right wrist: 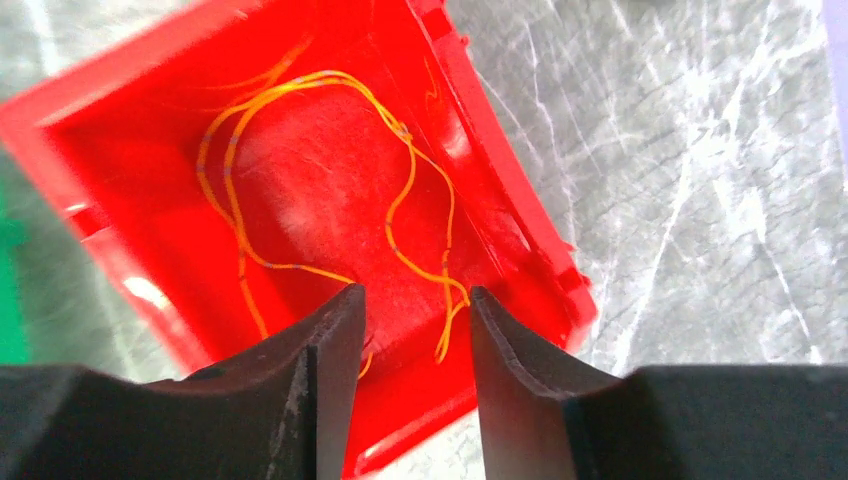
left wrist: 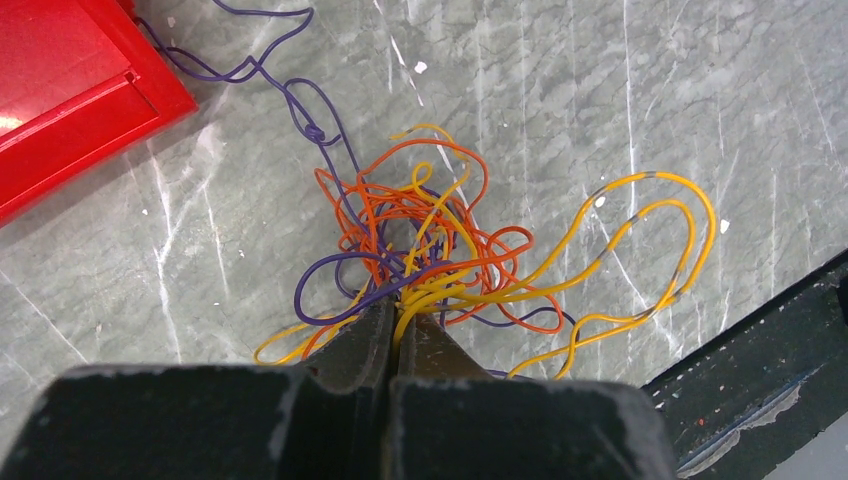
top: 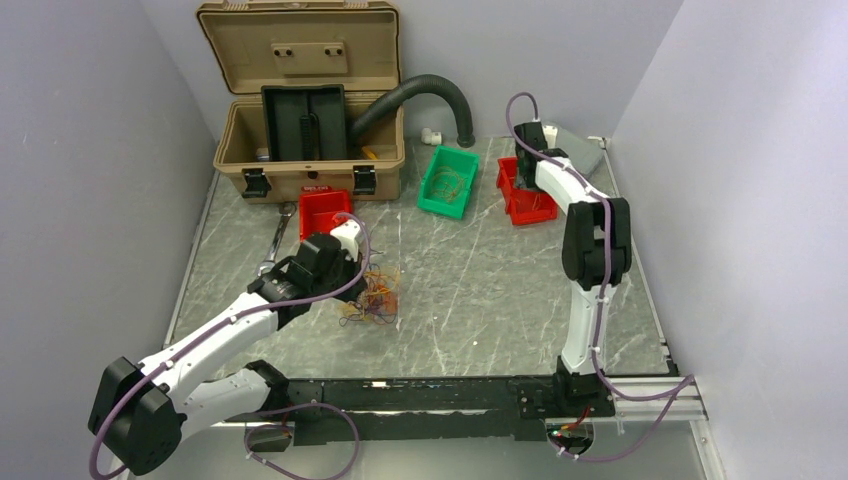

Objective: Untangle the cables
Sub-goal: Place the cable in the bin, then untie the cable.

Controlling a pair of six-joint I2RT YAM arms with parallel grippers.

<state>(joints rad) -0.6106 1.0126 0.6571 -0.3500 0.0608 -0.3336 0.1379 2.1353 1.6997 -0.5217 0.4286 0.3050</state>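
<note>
A tangle of thin orange, yellow and purple cables (left wrist: 440,240) lies on the marble table, also in the top view (top: 372,297). My left gripper (left wrist: 403,305) is shut on yellow strands at the near edge of the knot; in the top view it (top: 350,270) sits at the tangle's left side. A purple strand (left wrist: 300,95) trails toward a red bin. My right gripper (right wrist: 412,295) is open and empty above a red bin (right wrist: 150,100) that holds a loose yellow cable (right wrist: 395,215); in the top view it (top: 528,150) hovers over that bin (top: 525,200).
A red bin (top: 324,212) sits left of the tangle, its corner in the left wrist view (left wrist: 70,90). A green bin (top: 448,180) holds wire. An open tan toolbox (top: 310,100) and black corrugated hose (top: 430,95) stand at the back. A wrench (top: 276,240) lies left.
</note>
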